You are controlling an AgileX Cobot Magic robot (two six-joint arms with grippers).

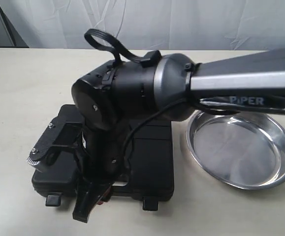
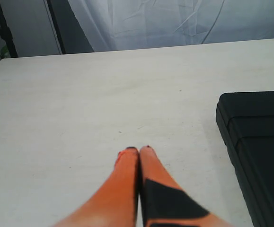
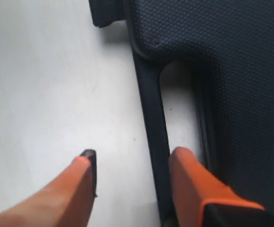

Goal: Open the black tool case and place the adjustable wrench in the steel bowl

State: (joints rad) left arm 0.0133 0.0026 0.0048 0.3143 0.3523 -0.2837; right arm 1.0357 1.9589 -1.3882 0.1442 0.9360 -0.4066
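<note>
The black tool case (image 1: 149,157) lies shut on the table, largely covered by my right arm. My right gripper (image 1: 94,201) points down at the case's front edge. In the right wrist view it (image 3: 134,158) is open and straddles the carry handle bar (image 3: 151,118), with one finger in the handle opening beside the case lid (image 3: 231,56). The steel bowl (image 1: 236,147) sits empty to the right of the case. My left gripper (image 2: 139,150) is shut on nothing above bare table, with a case edge (image 2: 260,137) off to one side. The adjustable wrench is out of view.
Two latch tabs (image 1: 53,199) (image 1: 150,204) stick out from the case's front edge, one on each side of my right gripper. A white curtain (image 1: 147,22) hangs behind the pale table (image 1: 24,98). My right arm (image 1: 240,83) passes over the bowl's far rim.
</note>
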